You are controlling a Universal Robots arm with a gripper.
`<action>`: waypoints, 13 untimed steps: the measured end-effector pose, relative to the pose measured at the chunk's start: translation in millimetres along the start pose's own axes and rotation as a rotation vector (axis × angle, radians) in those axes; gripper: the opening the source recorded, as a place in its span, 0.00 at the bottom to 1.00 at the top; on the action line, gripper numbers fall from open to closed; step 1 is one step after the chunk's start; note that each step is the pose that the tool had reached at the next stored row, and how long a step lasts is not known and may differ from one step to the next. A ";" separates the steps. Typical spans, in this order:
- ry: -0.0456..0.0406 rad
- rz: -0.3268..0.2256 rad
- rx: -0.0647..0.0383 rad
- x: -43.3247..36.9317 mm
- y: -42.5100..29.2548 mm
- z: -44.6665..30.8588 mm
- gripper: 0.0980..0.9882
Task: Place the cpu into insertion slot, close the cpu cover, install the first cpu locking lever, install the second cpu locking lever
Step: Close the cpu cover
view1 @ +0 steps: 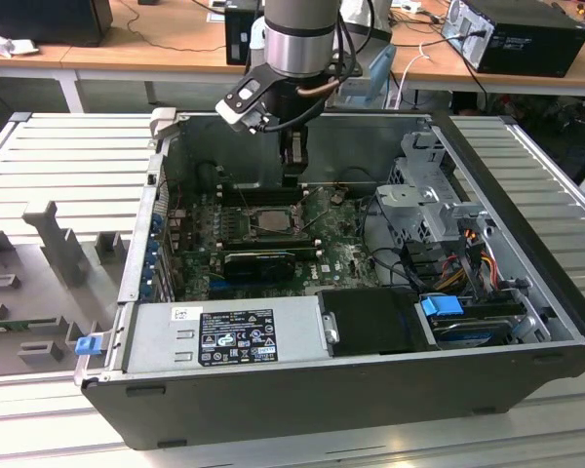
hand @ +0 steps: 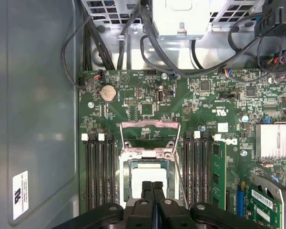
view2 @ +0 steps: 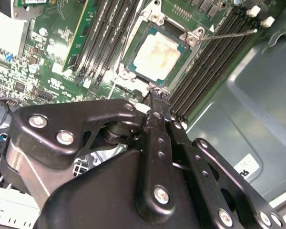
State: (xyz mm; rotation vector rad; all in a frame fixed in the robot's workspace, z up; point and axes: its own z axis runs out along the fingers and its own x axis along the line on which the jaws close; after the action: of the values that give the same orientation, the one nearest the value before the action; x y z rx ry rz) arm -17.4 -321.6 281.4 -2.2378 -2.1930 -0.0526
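The cpu (view2: 157, 52) lies flat in the insertion slot (view2: 133, 67) on the green motherboard; its pale top carries faint stains. It also shows in the first wrist view as the cpu (hand: 142, 172), just past my fingertips. The cpu cover (hand: 150, 125) stands open, tilted up at the slot's far side, with the board visible through its window. Thin wire locking levers (hand: 180, 157) (view2: 229, 34) run free beside the slot. My gripper (hand: 152, 185) (view2: 155, 91) is shut with nothing between its fingers, hovering over the slot's edge. In the exterior view the gripper (view1: 292, 166) hangs above the slot (view1: 271, 220).
Black memory slots (hand: 97, 171) flank the socket on both sides, and one green memory stick (hand: 218, 167) stands upright. Cables (hand: 157, 52) and a drive cage (view1: 424, 195) lie on one side, the power supply (view1: 234, 331) at the case front. The case walls (view1: 522, 224) enclose the board.
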 end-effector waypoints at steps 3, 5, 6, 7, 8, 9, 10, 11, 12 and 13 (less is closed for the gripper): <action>-0.0001 0.000 0.000 0.2 0.8 -4.4 0.01; -0.0001 0.000 0.000 0.3 1.0 -7.3 0.01; 0.0002 0.000 0.000 0.3 1.9 -7.2 0.01; 0.0001 0.000 0.000 0.3 2.6 -7.3 0.01; -0.0001 0.000 0.000 0.4 3.5 -7.3 0.01; -0.0001 0.000 0.000 0.4 4.7 -7.6 0.01; -0.0003 0.000 0.000 0.6 4.8 -8.9 0.01; -0.0001 0.000 0.000 0.7 4.9 -10.6 0.01; -0.0002 0.000 0.000 0.8 4.9 -12.0 0.01; -0.0001 0.000 0.000 1.0 5.0 -14.0 0.01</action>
State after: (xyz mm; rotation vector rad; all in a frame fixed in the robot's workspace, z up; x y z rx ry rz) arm -12.7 -321.1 295.5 -2.2377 -2.1932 -0.0524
